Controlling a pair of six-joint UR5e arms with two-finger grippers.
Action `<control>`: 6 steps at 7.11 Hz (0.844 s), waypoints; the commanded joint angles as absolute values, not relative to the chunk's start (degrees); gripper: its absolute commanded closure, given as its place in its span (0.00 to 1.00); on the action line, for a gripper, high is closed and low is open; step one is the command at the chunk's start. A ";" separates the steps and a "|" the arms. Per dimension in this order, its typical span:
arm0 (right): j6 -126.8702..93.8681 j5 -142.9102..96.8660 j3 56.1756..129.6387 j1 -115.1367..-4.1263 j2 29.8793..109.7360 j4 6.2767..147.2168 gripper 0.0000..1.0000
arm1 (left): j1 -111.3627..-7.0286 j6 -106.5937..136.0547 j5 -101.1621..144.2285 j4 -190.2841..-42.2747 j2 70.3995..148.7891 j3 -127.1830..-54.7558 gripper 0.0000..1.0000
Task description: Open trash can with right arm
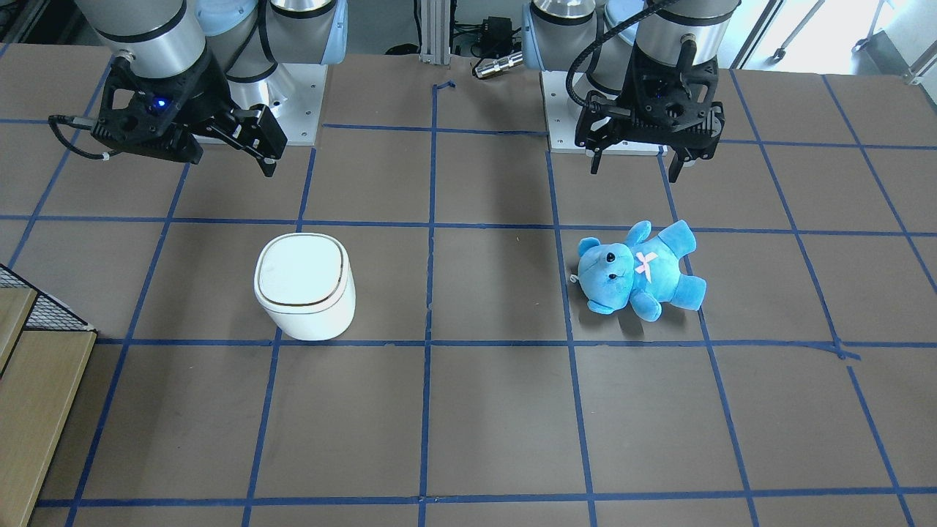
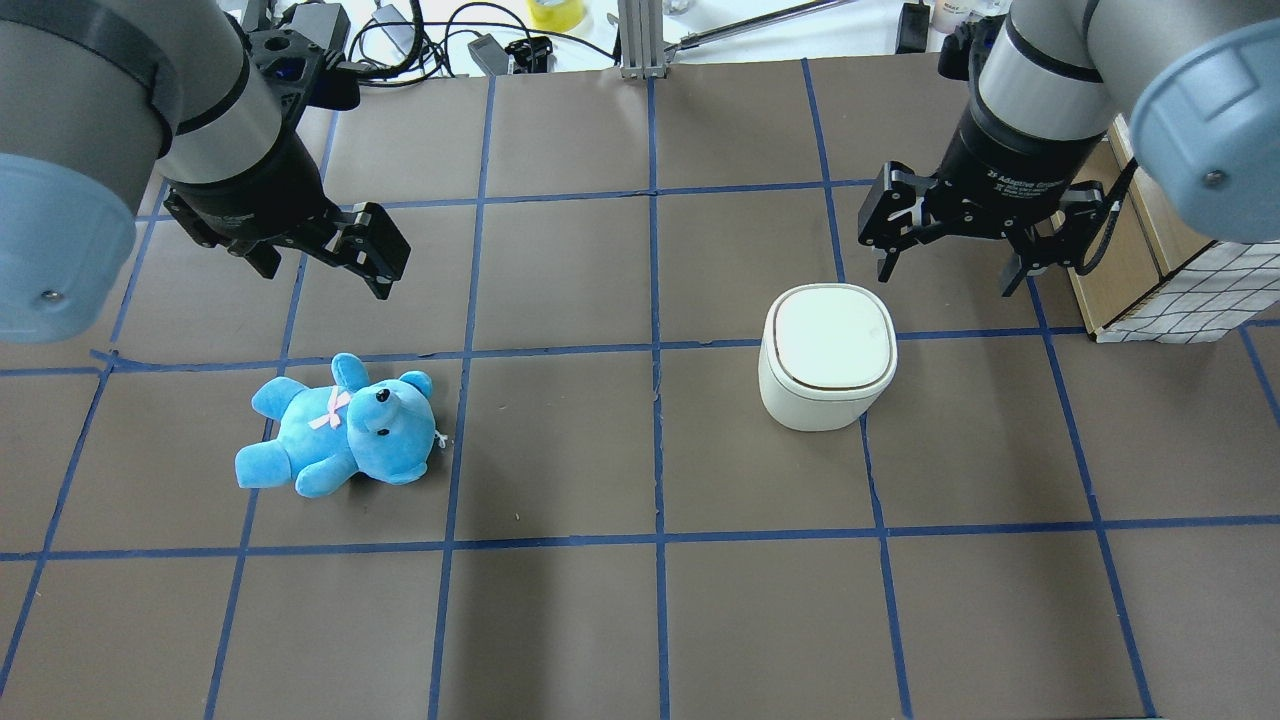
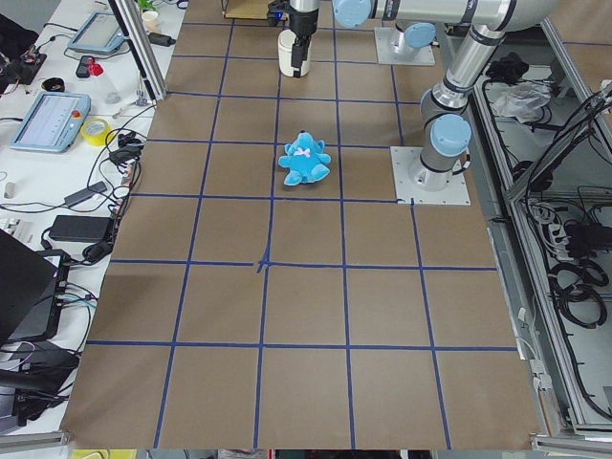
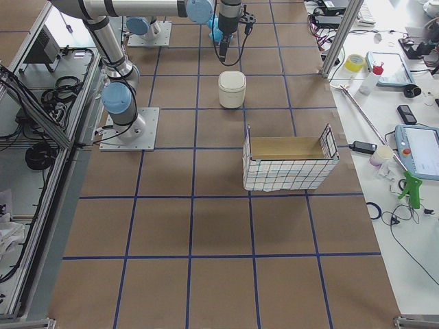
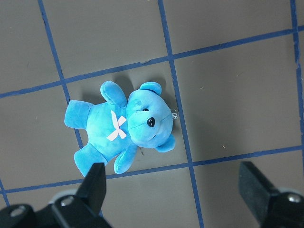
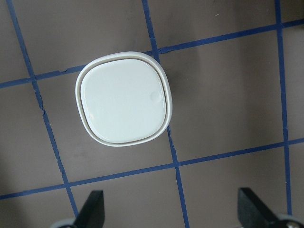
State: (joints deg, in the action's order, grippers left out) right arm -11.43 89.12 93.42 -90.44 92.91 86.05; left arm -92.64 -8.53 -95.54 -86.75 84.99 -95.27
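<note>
The white trash can (image 2: 827,355) stands upright on the brown table with its flat lid up; it also shows in the front view (image 1: 304,285) and fills the middle of the right wrist view (image 6: 123,105). My right gripper (image 2: 948,262) is open and empty. It hovers above the table just beyond the can on its right, apart from it. In the right wrist view its two fingers (image 6: 92,209) stand wide apart below the can. My left gripper (image 2: 320,265) is open and empty, hovering above the blue teddy bear (image 2: 340,425).
The blue teddy bear (image 1: 637,271) lies on its back on the robot's left side. A wire-mesh basket with wooden sides (image 4: 288,164) (image 2: 1190,290) stands at the table's right end, near the right arm. Blue tape lines grid the table.
</note>
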 commanded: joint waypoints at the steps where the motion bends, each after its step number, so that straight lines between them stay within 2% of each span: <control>1: -11.43 89.12 93.43 -90.44 92.90 86.13 0.00 | -92.64 -8.53 -95.54 -86.75 84.99 -95.27 0.00; 6: -11.34 89.03 93.43 -90.44 92.81 86.66 0.00 | -92.64 -8.53 -95.54 -86.75 84.99 -95.27 0.00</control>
